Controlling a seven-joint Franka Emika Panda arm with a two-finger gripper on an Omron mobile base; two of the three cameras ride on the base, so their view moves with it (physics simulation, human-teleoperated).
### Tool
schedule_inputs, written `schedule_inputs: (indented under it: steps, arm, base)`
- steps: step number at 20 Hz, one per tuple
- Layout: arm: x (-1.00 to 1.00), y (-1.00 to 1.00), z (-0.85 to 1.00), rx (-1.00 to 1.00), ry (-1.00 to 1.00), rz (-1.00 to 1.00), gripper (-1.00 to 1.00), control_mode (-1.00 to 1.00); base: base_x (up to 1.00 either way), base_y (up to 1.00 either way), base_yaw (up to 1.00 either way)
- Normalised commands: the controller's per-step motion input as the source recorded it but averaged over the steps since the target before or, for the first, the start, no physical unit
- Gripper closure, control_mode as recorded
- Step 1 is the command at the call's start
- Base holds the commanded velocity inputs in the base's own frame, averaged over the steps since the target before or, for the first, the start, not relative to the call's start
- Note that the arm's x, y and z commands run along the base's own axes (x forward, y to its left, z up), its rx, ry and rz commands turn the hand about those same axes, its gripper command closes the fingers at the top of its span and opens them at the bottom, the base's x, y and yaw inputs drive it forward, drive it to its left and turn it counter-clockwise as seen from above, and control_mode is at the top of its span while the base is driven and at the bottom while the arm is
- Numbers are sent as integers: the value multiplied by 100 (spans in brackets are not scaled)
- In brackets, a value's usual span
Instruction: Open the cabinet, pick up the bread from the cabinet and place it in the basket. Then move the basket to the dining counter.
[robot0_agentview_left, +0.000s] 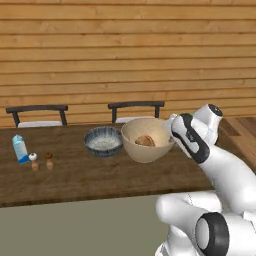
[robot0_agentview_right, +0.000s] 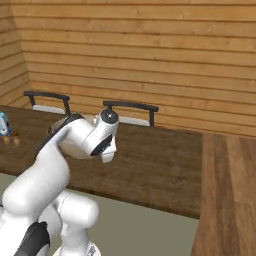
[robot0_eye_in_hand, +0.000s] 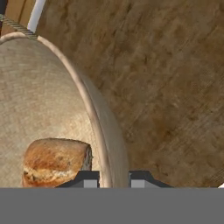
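On your left in the left base view, the dining counter (robot0_agentview_left: 100, 175) carries a small blue-and-white carton (robot0_agentview_left: 20, 148), and just to its right two little shakers (robot0_agentview_left: 42, 161), one with a pale top and one with a brown top. Next comes the blue-grey patterned bowl (robot0_agentview_left: 103, 141); you can see a pale inside, but whether anything lies in it cannot be told. Right beside it, close enough that the rims look to touch, is the basket (robot0_agentview_left: 146, 140), tilted a little toward the camera, its underside near the tabletop; whether it rests there you cannot tell. Inside the basket lies the bread (robot0_agentview_left: 145, 141), one brown crusty lump low down toward the near side.

From the hand view you look down along the basket's rim (robot0_eye_in_hand: 98, 131): the bread (robot0_eye_in_hand: 54, 162) sits inside on the left, bare wood grain lies outside on the right. The gripper (robot0_eye_in_hand: 113, 178) straddles that rim, one fingertip inside the wall and one outside, clenched on the basket's edge.

The arm rises from the lower right of the left base view, bends at the elbow and reaches forward and leftward, its dark-banded wrist pressed up to the basket's right side. In the right base view the same arm arches over the counter edge and hides most of the basket.

You can count two black-backed chairs (robot0_agentview_left: 37, 115) behind the counter, two bowl-shaped vessels, two shakers, one carton and one piece of bread.
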Motion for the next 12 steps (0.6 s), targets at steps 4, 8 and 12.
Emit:
schedule_inputs:
  steps: [4,8,12]
  arm:
    - [100,-58,-77,0,10,1,100,-100]
    - [85,-22,-78,-2,0,0,100,-100]
    - [61,-9,-68,-3,-7,0,100,-100]
  base:
    - [0,0,0]
    - [0,0,0]
    - [0,0,0]
